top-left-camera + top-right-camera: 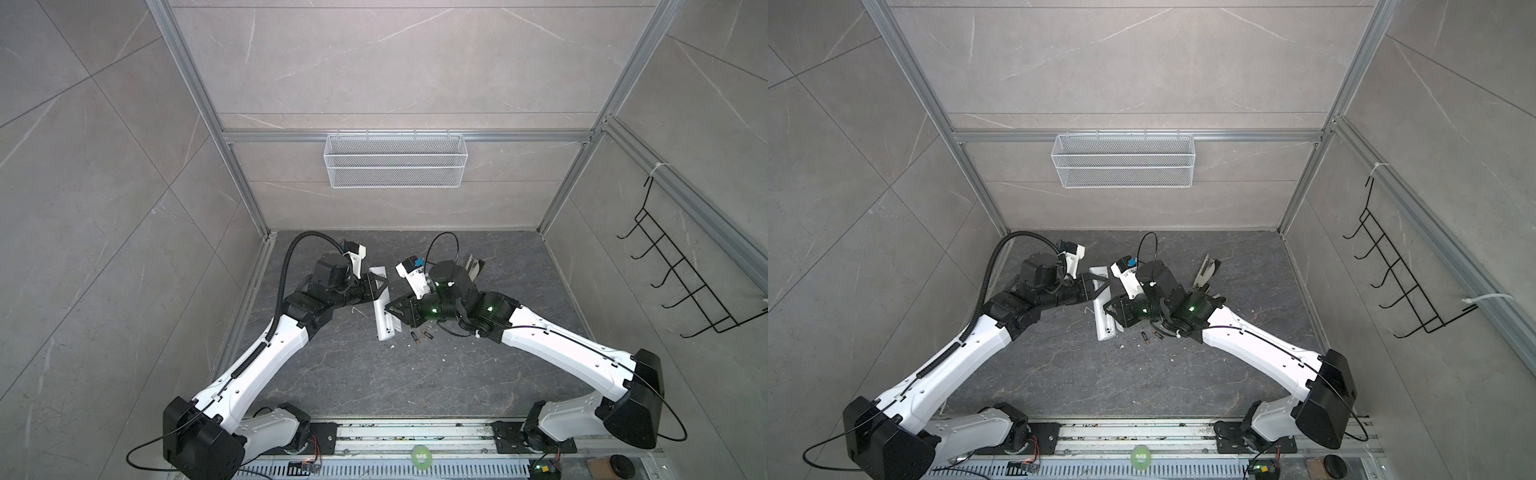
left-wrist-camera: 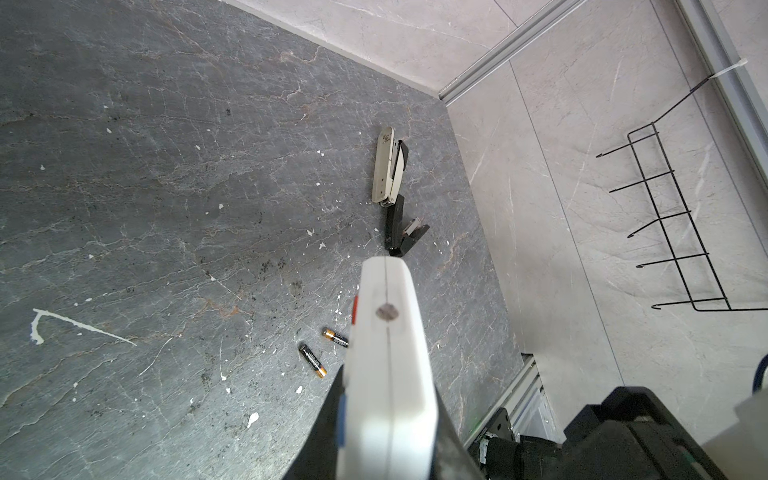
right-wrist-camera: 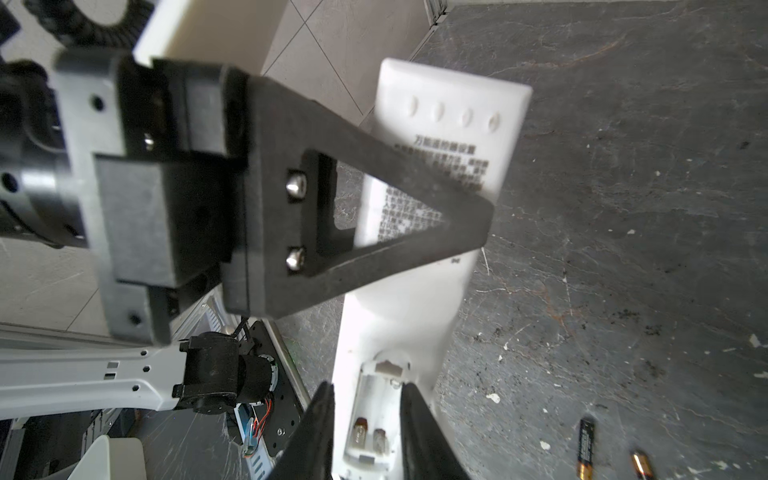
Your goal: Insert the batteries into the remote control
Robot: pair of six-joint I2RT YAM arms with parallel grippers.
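Observation:
The white remote control (image 1: 382,322) is lifted off the table between both arms, plain back up, with printed text on it (image 3: 449,166). My left gripper (image 1: 379,287) is shut near its far end, pinching it front to back (image 2: 388,390). My right gripper (image 3: 368,415) is shut across the near end, one finger (image 3: 320,419) on each side of the open battery compartment (image 3: 370,407). Only two metal contacts show inside the compartment. The two batteries (image 1: 414,337) (image 1: 426,333) lie side by side on the table below the right gripper; the left wrist view shows them too (image 2: 313,360) (image 2: 336,336).
A grey-and-black stapler (image 1: 474,266) lies opened out at the back right of the dark stone table (image 1: 374,374). A white wire basket (image 1: 395,160) hangs on the back wall. A black wire rack (image 1: 681,270) hangs on the right wall. White specks dot the table.

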